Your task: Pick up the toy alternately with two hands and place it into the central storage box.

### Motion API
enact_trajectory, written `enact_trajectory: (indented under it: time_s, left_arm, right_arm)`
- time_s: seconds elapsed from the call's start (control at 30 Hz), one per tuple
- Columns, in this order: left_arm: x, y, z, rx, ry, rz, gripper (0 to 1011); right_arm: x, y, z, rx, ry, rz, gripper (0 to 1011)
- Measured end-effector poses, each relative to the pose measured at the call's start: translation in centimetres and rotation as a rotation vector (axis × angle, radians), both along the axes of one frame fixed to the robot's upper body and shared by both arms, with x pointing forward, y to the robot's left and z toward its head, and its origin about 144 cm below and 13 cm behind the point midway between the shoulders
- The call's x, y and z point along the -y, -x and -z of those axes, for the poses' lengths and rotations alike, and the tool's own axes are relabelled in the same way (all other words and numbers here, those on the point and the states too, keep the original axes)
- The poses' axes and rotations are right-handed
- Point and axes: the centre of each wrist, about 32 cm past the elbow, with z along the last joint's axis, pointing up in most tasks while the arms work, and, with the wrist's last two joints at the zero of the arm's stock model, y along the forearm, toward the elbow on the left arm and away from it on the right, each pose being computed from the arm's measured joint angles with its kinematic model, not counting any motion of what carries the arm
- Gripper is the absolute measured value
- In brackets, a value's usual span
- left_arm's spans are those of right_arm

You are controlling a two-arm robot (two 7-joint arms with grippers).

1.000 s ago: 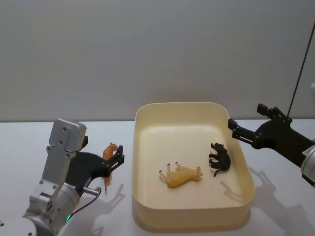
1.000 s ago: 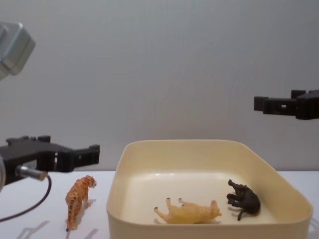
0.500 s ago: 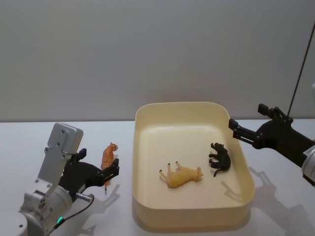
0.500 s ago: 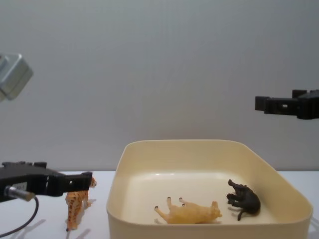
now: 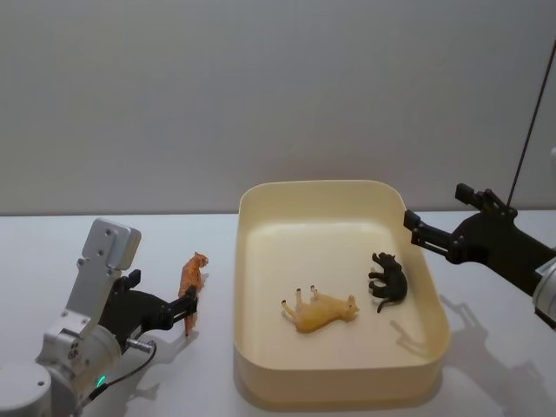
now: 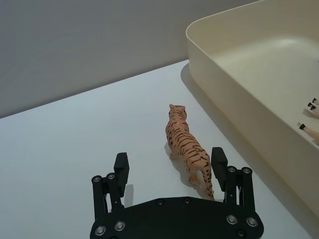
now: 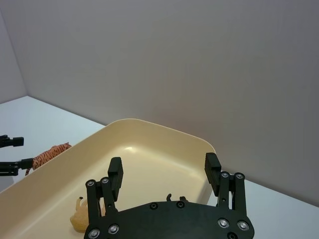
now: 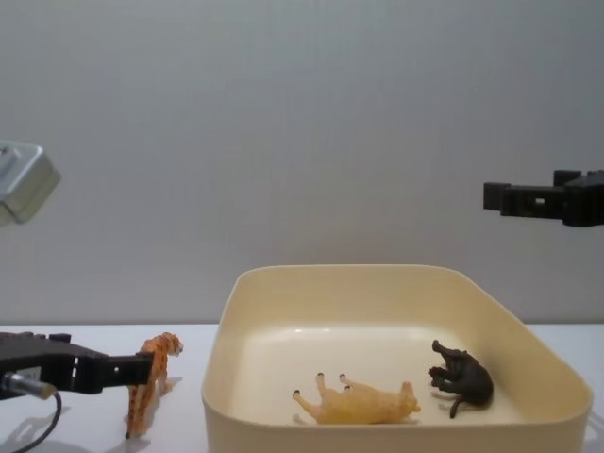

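The left gripper [image 6: 170, 169] sits low over the white table [image 5: 52, 252], fingers spread wide with nothing held yet; the orange striped tiger [image 6: 188, 148] stands upright on the table between them, its hindquarters close to one finger [image 6: 219, 160] and clear of the other, an approach that looks lined up to close across the body from behind. In the head view the tiger [image 5: 190, 280] stands just left of the cream storage box [image 5: 248, 347], near its wall but not touching, head pointing away from the robot; that leaves a short carry over the rim once it is lifted. Two animals already lie on their sides on the box floor: a yellow one [image 5: 321, 311] near the middle and a dark one [image 5: 388, 280] toward the right wall; judging by this, the task is well along and the tiger is the toy still out.

The right gripper [image 5: 437, 222] hangs raised at the box's right rim, fingers apart and empty, apparently waiting its turn; its own camera looks down into the box [image 7: 149, 137], with the tiger [image 7: 50, 153] far beyond it.
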Motion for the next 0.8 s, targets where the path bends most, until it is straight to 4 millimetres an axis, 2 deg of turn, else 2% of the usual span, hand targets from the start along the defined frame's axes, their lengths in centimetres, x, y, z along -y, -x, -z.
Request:
enact_trajectory:
  time_s: [0.63,0.8]
  left_arm:
    - [0.0,-3.0,1.2,-0.024,0.016,0.063,1001]
    - [0.1,-3.4,1.4,-0.029,0.017,0.073,906]
  right_arm:
    - [0.0,0.0,0.0,0.0,0.0,0.0,1001]
    - [0.0,0.0,0.0,0.0,0.0,0.0,1001]
